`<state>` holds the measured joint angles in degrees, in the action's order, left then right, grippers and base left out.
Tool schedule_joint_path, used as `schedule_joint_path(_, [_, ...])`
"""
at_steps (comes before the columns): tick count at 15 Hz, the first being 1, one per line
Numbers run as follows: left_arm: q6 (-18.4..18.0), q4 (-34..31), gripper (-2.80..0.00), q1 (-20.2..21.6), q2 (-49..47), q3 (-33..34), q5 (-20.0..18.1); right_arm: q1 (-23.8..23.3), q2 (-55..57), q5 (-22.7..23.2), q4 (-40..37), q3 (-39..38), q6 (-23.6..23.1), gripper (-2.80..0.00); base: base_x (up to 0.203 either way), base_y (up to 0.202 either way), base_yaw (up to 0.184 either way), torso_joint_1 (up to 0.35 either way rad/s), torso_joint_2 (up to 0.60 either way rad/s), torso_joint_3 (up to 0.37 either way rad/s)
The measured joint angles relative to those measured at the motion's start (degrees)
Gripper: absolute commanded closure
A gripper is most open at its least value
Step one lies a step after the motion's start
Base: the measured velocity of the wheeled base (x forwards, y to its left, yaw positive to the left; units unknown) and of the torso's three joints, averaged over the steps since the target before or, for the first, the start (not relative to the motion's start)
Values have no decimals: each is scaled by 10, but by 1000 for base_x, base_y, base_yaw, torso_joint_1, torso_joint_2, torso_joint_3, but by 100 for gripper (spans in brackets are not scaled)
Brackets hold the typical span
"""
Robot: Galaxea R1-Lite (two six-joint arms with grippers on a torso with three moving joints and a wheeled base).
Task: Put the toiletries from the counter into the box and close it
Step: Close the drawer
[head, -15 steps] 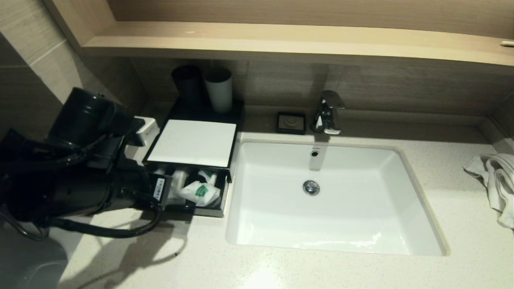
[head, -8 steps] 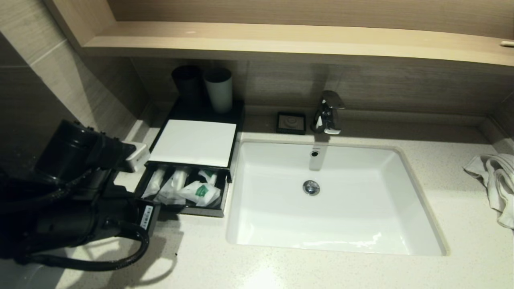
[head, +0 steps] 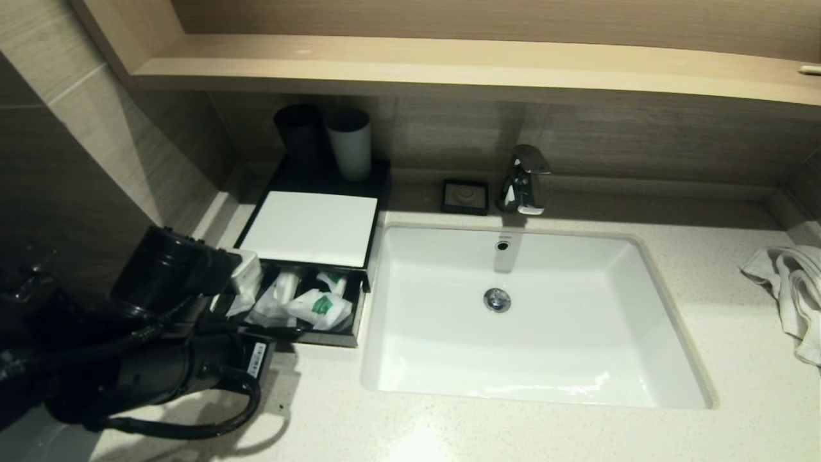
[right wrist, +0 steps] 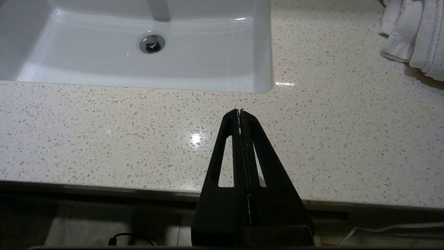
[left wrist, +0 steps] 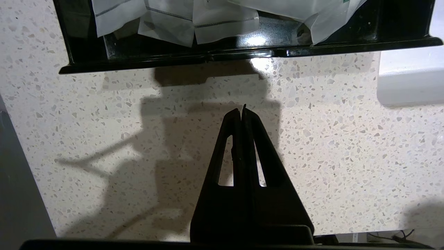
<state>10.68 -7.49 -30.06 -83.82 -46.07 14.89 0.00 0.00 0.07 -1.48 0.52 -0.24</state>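
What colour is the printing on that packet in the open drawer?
Green, on a white packet lying in the black drawer; the head view shows it best.

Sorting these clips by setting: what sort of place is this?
Likely a hotel bathroom vanity: a white rectangular sink basin with a chrome faucet set in a pale speckled stone counter, and wrapped sachets in a black box's open drawer.

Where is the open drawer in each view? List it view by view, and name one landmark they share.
Head view: drawer at lower left, under the box's white panel.
Left wrist view: drawer across the top, ahead of the shut left gripper.
Right wrist view: not in it.
Shared landmark: the sink.
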Motion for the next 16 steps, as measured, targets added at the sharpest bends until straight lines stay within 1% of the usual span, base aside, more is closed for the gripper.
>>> schedule_joint_path(14, [8,1,0,1,-46,-3,-1,0,0,0,0,0,0,0,0,0,0,0,0,0])
schedule_joint_path(16, [9,9,0,1,-50,-4,-1,0,0,-1,0,0,0,0,0,0,0,0,0,0])
